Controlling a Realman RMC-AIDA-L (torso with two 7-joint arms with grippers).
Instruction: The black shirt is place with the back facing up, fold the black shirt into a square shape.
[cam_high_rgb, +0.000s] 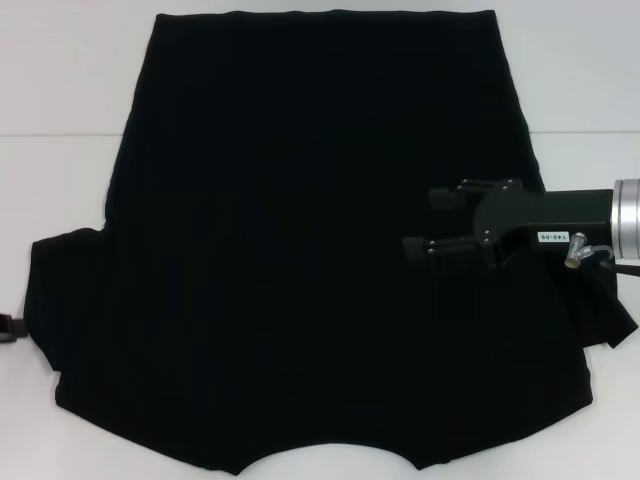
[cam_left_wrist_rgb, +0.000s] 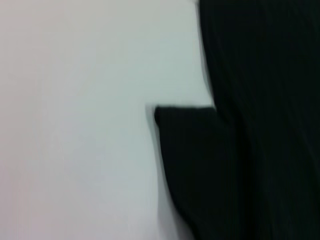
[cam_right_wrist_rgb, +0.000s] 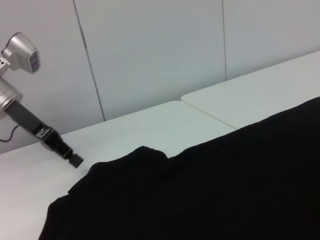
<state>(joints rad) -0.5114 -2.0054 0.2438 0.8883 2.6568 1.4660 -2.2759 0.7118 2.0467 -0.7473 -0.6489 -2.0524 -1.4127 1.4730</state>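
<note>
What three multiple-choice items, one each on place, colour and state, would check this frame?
1. Where is the right gripper? A) over the black shirt B) off the table C) at the left sleeve
2. What colour is the table? A) brown B) white C) green
3. How does the shirt lie? A) folded square B) bunched up C) spread flat

Key: 1 A, the head view shows it above the shirt's right part. 2 B, the bare surface is white. 3 C, body and both sleeves are laid out. The left gripper hangs by the left sleeve.
</note>
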